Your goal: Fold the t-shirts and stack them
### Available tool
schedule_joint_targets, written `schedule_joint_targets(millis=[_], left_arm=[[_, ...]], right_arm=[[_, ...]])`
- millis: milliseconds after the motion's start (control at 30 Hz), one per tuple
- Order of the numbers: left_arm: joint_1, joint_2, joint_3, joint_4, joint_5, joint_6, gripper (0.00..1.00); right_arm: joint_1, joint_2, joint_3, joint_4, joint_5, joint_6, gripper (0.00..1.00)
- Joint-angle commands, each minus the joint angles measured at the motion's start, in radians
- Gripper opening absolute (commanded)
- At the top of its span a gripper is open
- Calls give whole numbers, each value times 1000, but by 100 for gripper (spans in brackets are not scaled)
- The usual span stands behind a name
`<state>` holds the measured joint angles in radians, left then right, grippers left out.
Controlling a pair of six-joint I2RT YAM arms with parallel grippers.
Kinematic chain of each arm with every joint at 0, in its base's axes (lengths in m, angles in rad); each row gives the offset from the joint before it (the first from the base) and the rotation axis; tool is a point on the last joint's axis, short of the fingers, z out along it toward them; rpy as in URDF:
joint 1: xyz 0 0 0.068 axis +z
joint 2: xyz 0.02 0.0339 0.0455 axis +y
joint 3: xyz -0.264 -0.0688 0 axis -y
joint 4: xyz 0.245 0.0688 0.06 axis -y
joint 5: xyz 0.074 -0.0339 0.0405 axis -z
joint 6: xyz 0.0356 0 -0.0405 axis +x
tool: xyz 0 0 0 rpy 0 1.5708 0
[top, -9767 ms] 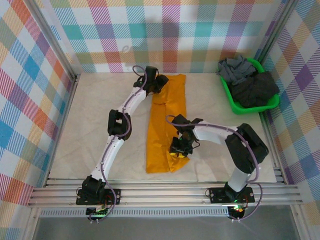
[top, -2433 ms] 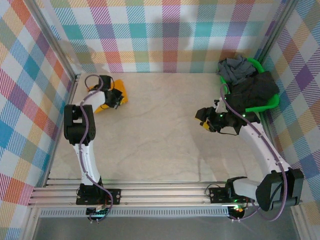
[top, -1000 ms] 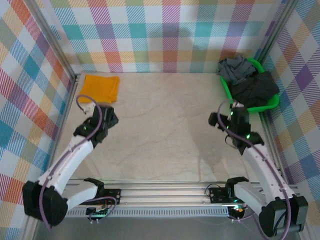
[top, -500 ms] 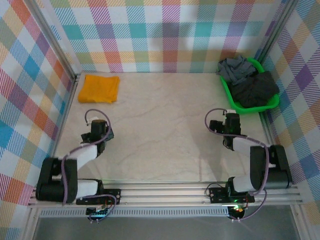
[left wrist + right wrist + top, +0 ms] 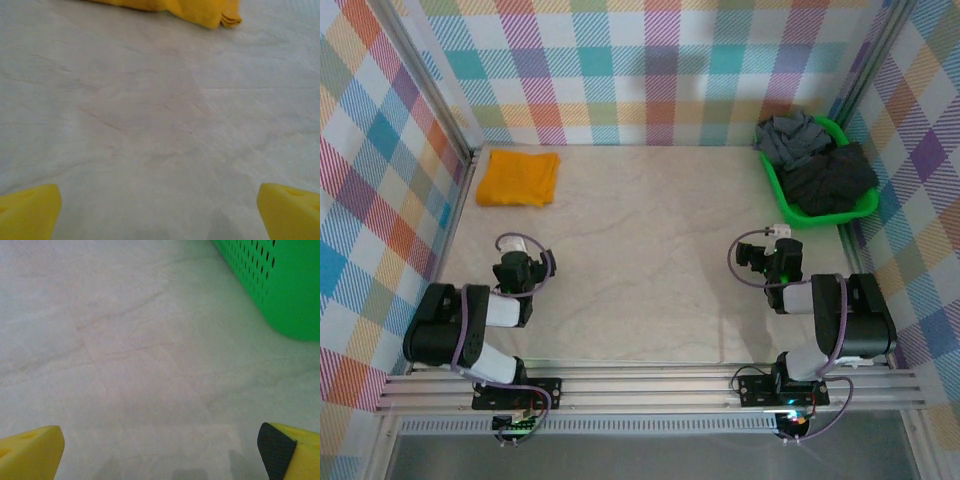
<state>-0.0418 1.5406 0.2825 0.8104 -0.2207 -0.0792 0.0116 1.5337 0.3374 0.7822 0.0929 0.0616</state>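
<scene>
One folded mustard-orange t-shirt lies flat in the far left corner of the table; its near edge shows at the top of the left wrist view. A mid-grey t-shirt and a dark charcoal t-shirt lie crumpled in the green basket. My left gripper hovers low over bare table well short of the orange shirt, open, with nothing between its yellow fingertips. My right gripper is open too, over bare table just short of the basket, fingertips wide apart.
The green plastic basket stands at the far right corner, its perforated wall close ahead of the right gripper. Plaid walls enclose the pale marble-look table on three sides. Both arms are folded back near their bases.
Both arms have drawn back toward their bases and folded up, with the grippers opening wider. The orange shirt has not moved in the last second.
</scene>
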Motion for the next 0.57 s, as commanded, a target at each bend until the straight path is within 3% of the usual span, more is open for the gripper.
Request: schedule_joint_targets(millis=[0,33,67,533], left_arm=[[-37,30,131,9,28,79,100],[-38,41,121,66,27,82,100],[-36,18,136,-10,31,78,100],[-36,27,130,14,28,79,100]], right_arm=[[5,8,57,92,-4,-25,100],[6,1,59,70,-3,-23,100],[6,4,57,82,-3,-26,100],[-1,3,69,57,-94,-51,100]])
